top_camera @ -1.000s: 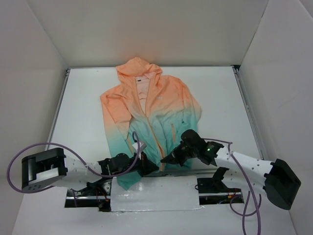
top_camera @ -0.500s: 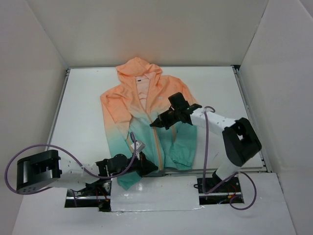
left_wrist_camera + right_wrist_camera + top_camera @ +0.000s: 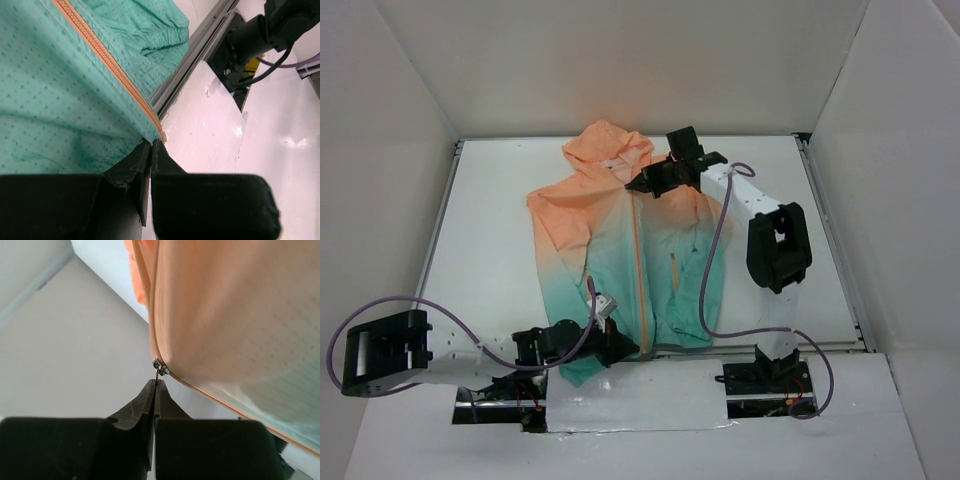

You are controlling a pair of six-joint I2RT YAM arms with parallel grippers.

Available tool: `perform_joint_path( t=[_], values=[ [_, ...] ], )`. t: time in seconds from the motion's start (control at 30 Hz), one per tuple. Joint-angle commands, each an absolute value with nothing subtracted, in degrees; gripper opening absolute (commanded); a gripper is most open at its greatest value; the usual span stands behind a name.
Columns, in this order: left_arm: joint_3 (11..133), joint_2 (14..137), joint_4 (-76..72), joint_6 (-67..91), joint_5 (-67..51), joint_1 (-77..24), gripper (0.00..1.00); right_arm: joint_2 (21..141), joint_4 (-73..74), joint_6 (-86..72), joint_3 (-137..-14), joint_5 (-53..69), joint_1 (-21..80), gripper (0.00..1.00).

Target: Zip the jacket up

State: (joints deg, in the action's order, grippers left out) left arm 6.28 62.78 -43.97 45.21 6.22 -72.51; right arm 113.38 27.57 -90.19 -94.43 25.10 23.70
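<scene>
The jacket (image 3: 610, 240) lies flat on the white table (image 3: 490, 230), with its hood at 12 o'clock and its teal hem (image 3: 582, 368) at 6 o'clock. The left gripper (image 3: 151, 145) squeezes tight on the hem at the bottom of the orange zipper (image 3: 641, 270). The right gripper (image 3: 156, 385), up by the neck, pinches the little zipper pull (image 3: 160, 367).

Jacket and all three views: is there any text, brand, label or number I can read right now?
No readable text in any view.
jacket, small dark chest mark: too small to read from the top view.
Both wrist views: only fabric and the orange zipper, no lettering.
</scene>
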Motion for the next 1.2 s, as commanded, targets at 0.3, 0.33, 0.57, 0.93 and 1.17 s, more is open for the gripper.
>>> perform_joint_path(
  t=[0.3,0.33,0.57,0.93,1.17],
  values=[
    [11.3,62.4,-36.5,41.2,2.3,-75.1,0.0,127.5,26.9,-91.7,-120.1,21.1,17.6,0.0],
    [11.9,62.3,-36.1,40.8,1.6,-75.4,0.0,128.5,26.0,-91.5,-122.2,21.0,17.2,0.0],
    [13.5,61.3,-32.0,38.9,-1.5,-76.1,0.0,129.3,16.0,-90.6,-124.5,22.9,14.1,0.0],
    [13.7,59.0,-26.2,38.9,-5.4,-76.6,0.0,129.0,8.4,-86.1,-129.8,22.3,9.8,0.0],
    [13.1,58.3,-23.0,41.1,-3.4,-77.0,0.0,129.7,4.1,-84.7,-131.5,24.1,7.6,0.0]
  ],
)
